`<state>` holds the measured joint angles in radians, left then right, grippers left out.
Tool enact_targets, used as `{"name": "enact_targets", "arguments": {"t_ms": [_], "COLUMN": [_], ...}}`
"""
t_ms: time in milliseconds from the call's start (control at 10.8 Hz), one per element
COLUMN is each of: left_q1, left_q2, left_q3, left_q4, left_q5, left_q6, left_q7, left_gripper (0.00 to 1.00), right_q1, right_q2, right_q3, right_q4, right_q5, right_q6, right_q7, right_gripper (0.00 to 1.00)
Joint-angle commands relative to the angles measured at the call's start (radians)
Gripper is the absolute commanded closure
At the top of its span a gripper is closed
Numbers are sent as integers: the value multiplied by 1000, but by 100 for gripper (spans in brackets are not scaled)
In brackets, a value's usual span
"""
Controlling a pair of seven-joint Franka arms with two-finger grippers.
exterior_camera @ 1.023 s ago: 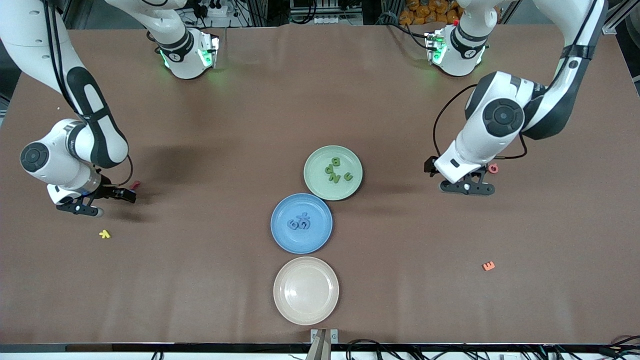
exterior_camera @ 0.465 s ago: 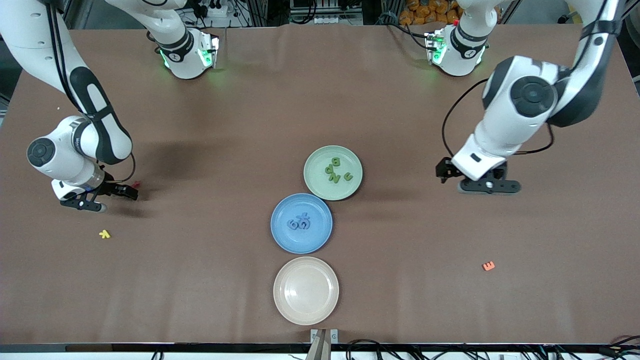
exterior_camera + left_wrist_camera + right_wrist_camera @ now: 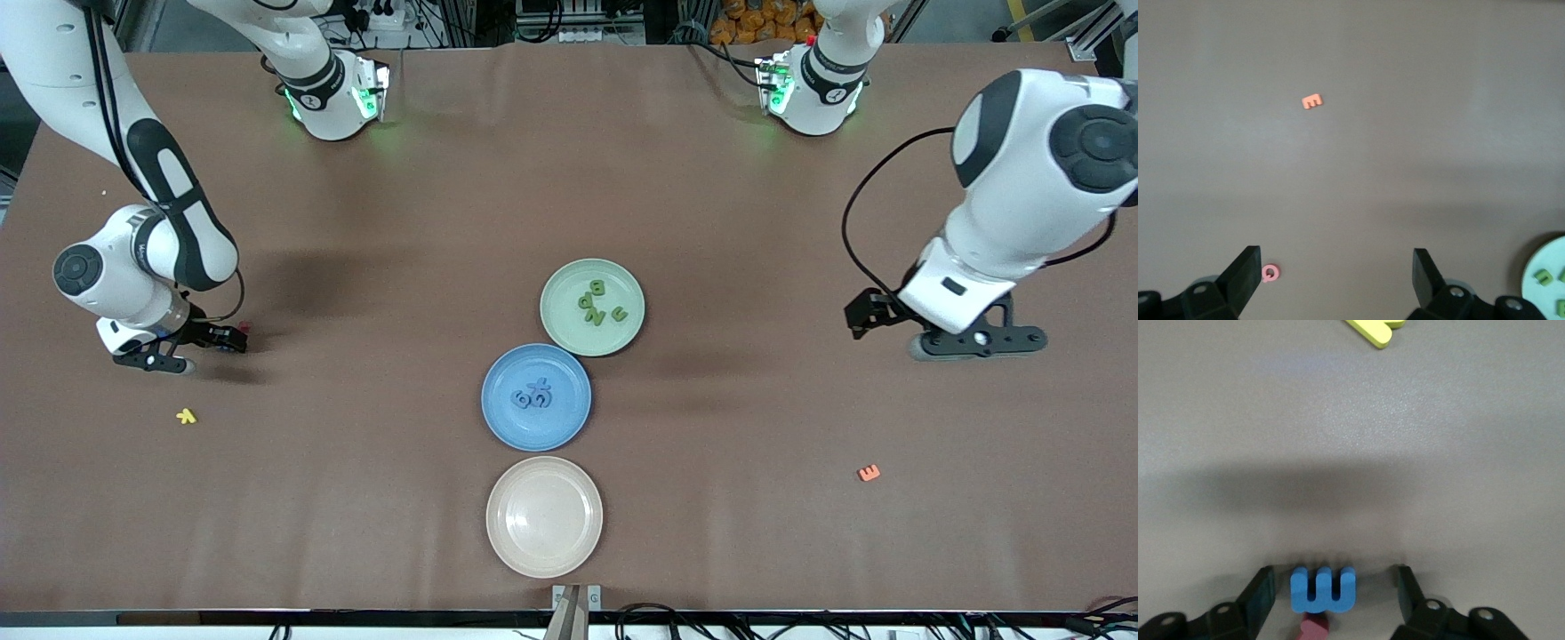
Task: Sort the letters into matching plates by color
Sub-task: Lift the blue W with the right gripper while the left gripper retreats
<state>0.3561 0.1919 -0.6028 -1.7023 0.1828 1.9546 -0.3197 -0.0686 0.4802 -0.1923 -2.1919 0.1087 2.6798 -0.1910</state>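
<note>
Between the right gripper's (image 3: 1333,590) two dark fingers (image 3: 1260,590) sits a blue letter (image 3: 1323,589) on the desk (image 3: 409,222), with a gap showing on either side of it, so the fingers stand apart and are not pinching it; a small dark pink piece (image 3: 1315,629) lies just beside the blue letter, closer in under the gripper. A yellow letter (image 3: 1377,329) lies well apart from them; in the front view it (image 3: 186,415) is nearer to the camera than the right gripper (image 3: 169,354), which is low at the right arm's end of the desk. The left gripper (image 3: 1337,277) has its fingers (image 3: 1245,273) spread wide with nothing between them, up over bare desk at the left arm's end (image 3: 973,340). Below it a pink letter (image 3: 1270,273) lies just beside one finger's tip, and an orange letter (image 3: 1312,101) lies well apart, nearer to the front camera (image 3: 869,473). In the middle of the desk three plates run in a line: the green plate (image 3: 560,333) with green letters (image 3: 600,303), then the blue plate (image 3: 507,427) touching it with blue letters (image 3: 534,395), then the beige plate (image 3: 544,516) nearest the camera.
</note>
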Motion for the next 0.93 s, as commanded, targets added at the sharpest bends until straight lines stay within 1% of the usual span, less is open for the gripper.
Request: {"name": "enact_targets", "arguments": {"t_ms": [0, 186, 279, 372, 465, 558, 651, 744, 837], "left_q1": [87, 92, 86, 8, -147, -255, -288, -295, -305], "left_q2": [-17, -19, -19, -32, -67, -93, -124, -171, -231], "left_q3": [-11, -6, 14, 117, 296, 421, 466, 472, 486], "left_q4": [27, 58, 84, 92, 83, 75, 69, 29, -46], "left_q5": [-26, -20, -14, -16, -28, -54, -86, -107, -146], "left_q6": [-60, -91, -112, -124, -134, -164, -209, -253, -253], "left_q7": [24, 16, 24, 25, 59, 115, 151, 172, 177], "left_gripper": [0, 0, 0, 0, 0, 0, 0, 0, 0], "right_q1": [-19, -19, -19, -19, -19, -19, -20, -19, -19], "right_q2": [-40, -49, -55, -57, -57, -57, -55, -52, -51], "right_q3": [14, 14, 14, 14, 14, 14, 14, 14, 14], "right_q4": [-45, -51, -60, -61, -62, -62, -62, -60, -58], "right_q5": [-17, -17, -17, -17, -17, -17, -17, -14, -11], "right_q6": [12, 12, 12, 11, 12, 12, 12, 12, 14], "right_q7": [-13, -13, -15, -19, -30, -38, -39, -38, -38], "right_gripper": [24, 29, 32, 35, 40, 47, 50, 52, 54]}}
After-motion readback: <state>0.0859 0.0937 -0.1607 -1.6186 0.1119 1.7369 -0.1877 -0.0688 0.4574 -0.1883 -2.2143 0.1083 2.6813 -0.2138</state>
